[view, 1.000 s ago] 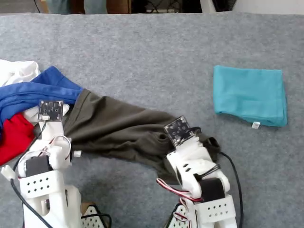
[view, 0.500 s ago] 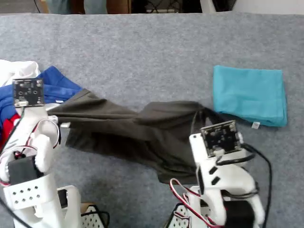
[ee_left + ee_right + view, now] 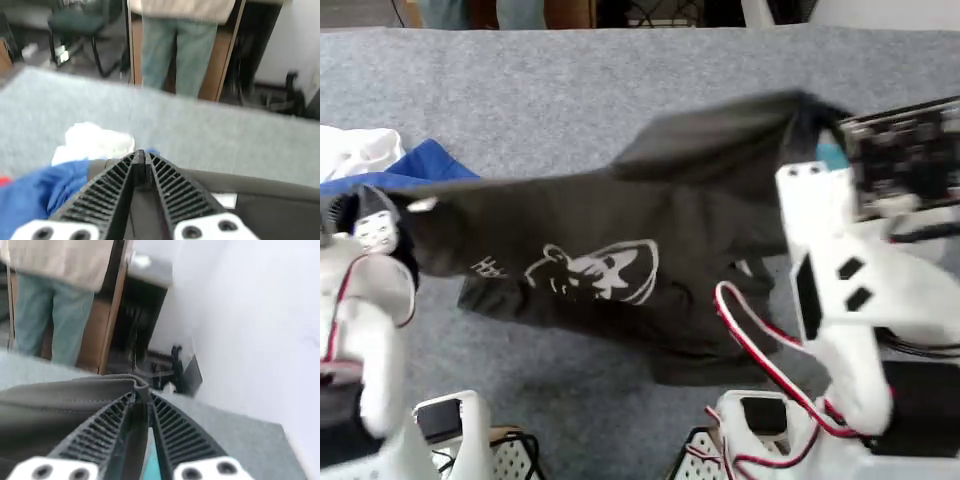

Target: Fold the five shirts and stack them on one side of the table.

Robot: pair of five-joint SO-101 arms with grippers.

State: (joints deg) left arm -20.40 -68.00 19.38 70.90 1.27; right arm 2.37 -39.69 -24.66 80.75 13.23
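- The left arm stands at the lower left of the high view, its left gripper clamped tight on one edge of the dark grey printed cotton shirt.
- The right arm towers at the right, its right gripper pinching the other edge.
- The shirt stretches between them across mid-frame, over the grey felt table.

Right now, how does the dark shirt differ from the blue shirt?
The dark shirt is held stretched between the left pincer and the right pincer; the blue shirt lies bunched on the table, gripped by neither. The dark shirt shows a white print; the blue shirt looks plain. Neither is folded.
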